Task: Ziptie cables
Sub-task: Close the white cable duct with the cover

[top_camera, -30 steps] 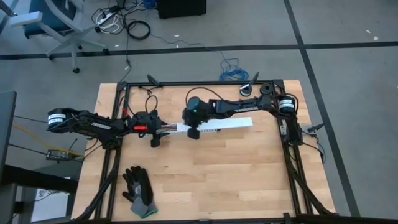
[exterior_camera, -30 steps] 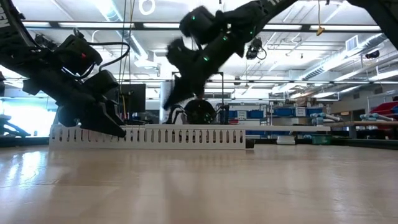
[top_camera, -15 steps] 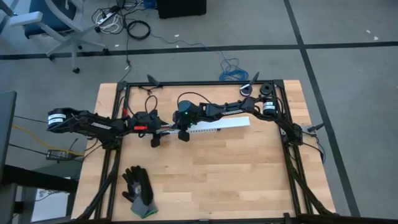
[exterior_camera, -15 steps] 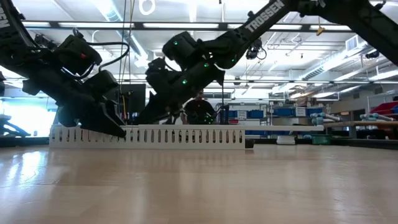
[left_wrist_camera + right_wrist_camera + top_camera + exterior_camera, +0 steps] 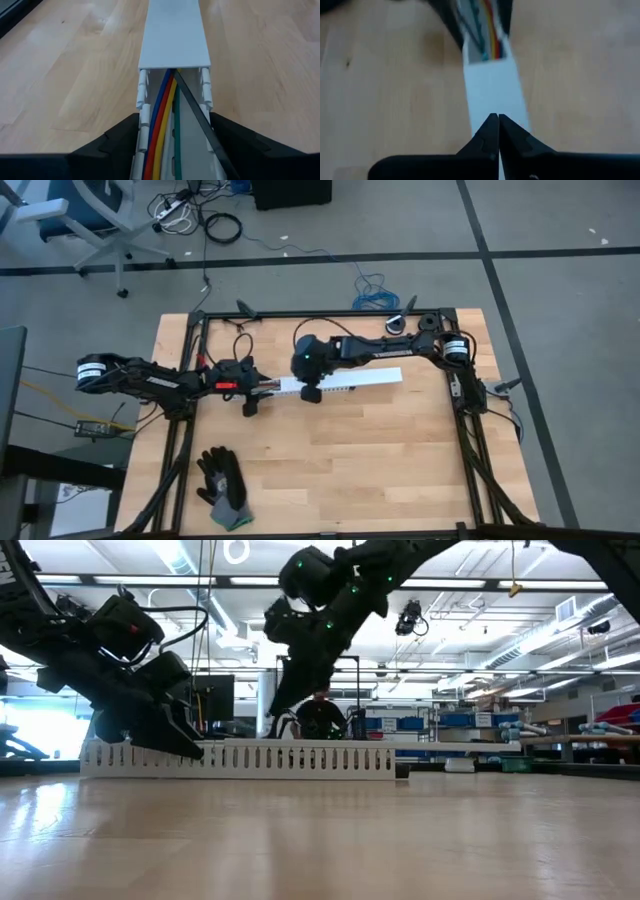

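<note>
- Left gripper (image 5: pixel 172 145): its 2 dark, angular fingers (image 5: pixel 115 140) stand apart, flanking the open end of the white slotted duct (image 5: pixel 345 383) on either side; whether they press its walls cannot be told.
- Right gripper (image 5: pixel 494 125): its 2 tapered black fingers meet in a closed point, holding nothing, above the duct's smooth flat cover (image 5: pixel 495 92).
- Cables (image 5: pixel 162 125): glossy, round blue, red, yellow and green wires lie side by side, most gently curved, inside the duct channel, running under the cover.
- Ziptie (image 5: pixel 195 117): a thin, flat black strip lies slanted across the channel beside the wires.
- Wooden table (image 5: pixel 350 470): pale, grained planks; a knitted grey-black glove (image 5: pixel 224 486) lies near its front-left corner.
</note>
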`<state>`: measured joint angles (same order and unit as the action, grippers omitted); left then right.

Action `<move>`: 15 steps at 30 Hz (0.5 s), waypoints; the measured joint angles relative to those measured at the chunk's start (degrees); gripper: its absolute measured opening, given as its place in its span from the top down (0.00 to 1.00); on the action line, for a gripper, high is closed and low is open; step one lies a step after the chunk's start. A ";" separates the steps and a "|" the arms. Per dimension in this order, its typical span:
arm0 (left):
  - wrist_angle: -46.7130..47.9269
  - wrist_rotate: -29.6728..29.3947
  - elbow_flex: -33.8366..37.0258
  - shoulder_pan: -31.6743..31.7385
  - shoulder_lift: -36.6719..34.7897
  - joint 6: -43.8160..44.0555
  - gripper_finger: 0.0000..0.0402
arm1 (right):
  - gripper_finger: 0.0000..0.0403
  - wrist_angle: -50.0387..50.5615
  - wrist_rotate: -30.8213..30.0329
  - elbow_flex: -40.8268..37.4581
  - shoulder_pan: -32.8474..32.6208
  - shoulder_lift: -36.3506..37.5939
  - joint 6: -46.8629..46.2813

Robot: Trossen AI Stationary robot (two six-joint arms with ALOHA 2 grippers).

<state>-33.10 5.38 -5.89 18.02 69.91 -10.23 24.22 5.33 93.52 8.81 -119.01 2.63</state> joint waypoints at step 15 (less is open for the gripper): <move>-0.33 -0.08 -0.09 0.00 0.00 0.69 0.41 | 1.00 -20.85 8.06 7.25 -0.25 -11.52 5.09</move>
<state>-33.44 5.30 -5.98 18.02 69.91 -9.54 3.38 13.39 100.77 8.56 -130.53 7.72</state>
